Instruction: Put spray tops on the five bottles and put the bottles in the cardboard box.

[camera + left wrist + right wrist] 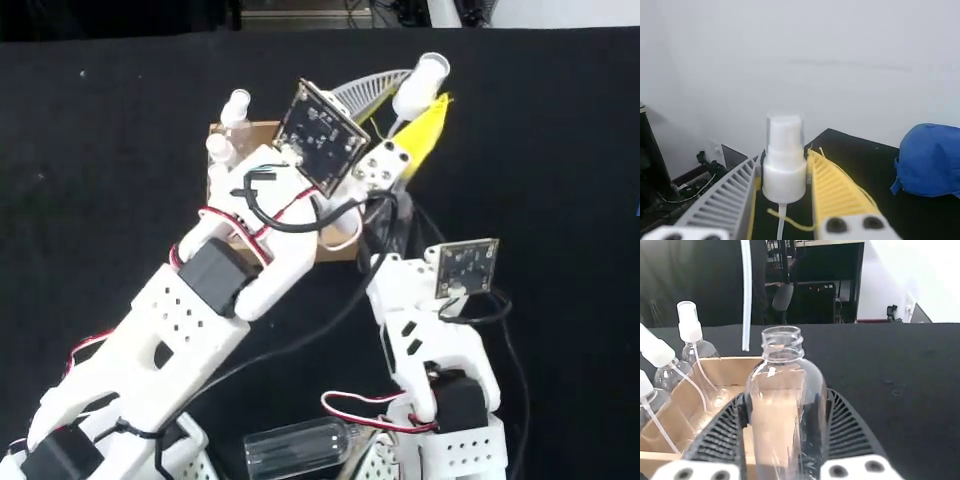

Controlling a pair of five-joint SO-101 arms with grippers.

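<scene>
My left gripper (784, 172) is shut on a white spray top (784, 165), held between its grey and yellow fingers with the dip tube hanging down. In the high view that spray top (420, 80) sits high over the far side of the table. My right gripper (785, 407) is shut on a clear bottle (787, 390), upright with its neck open. The spray top's tube (745, 295) hangs just beside and above that neck. The cardboard box (685, 395) behind holds three bottles with spray tops (689, 325).
Another clear bottle (300, 448) without a top lies on its side at the near edge between the arm bases. A blue cap (930, 160) lies on the black table. The left arm (200, 300) covers much of the box (255, 135).
</scene>
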